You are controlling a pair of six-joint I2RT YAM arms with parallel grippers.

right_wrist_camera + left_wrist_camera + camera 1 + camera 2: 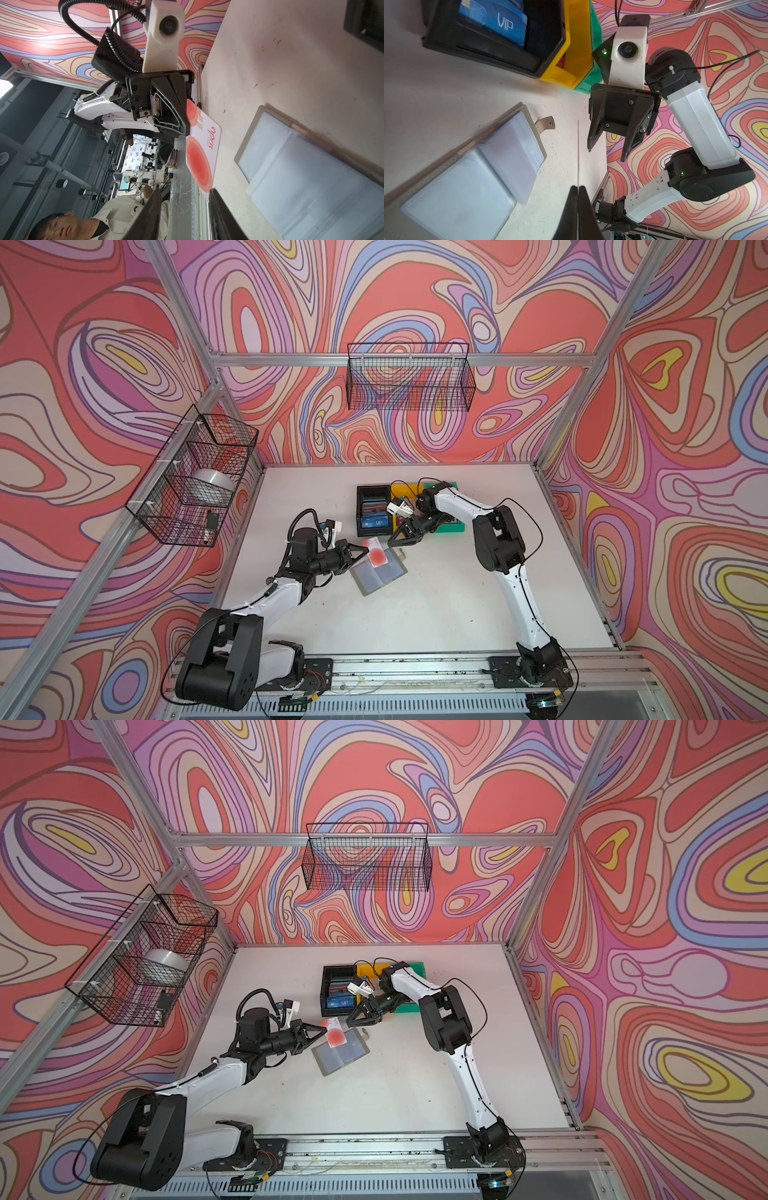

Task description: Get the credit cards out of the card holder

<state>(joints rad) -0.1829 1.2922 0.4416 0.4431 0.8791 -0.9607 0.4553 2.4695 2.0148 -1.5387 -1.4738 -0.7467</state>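
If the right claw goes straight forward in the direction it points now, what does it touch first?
Most likely the pale card with the red blob, which the left claw holds just ahead of the right claw. Depth is hard to judge.

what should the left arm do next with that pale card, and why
Probably hand the pale card over to the right end effector: the left end effector pinches it out of the card holder, and the right end effector stands open beside it.
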